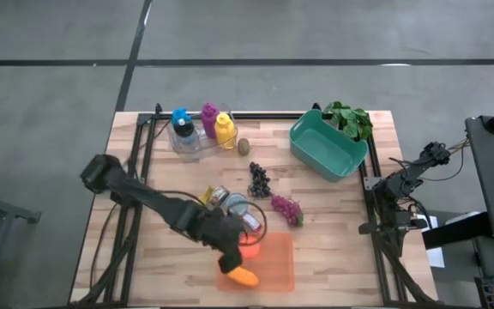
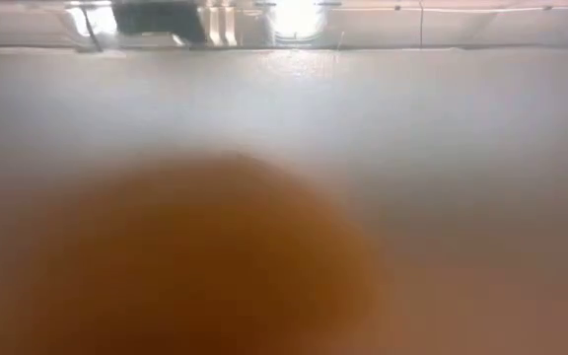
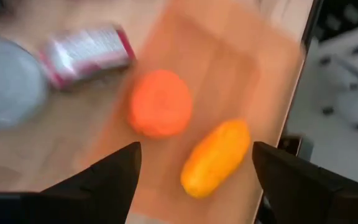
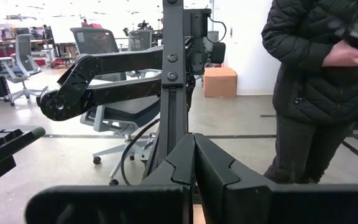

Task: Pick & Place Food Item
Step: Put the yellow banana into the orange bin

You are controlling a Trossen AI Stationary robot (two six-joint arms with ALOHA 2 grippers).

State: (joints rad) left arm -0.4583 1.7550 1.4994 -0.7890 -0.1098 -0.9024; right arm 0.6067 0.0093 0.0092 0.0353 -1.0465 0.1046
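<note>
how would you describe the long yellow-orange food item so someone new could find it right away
Start at the orange tray on the near edge of the wooden table. The yellow-orange food item lies at the tray's left corner, under the open left tool. It is elongated, unlike the round orange fruit beside it.

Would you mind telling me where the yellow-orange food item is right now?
In the high view it lies on the orange tray near the table's front edge, at the tray's left end, beside a round orange fruit; the open left gripper hovers over the yellow-orange food item.
</note>
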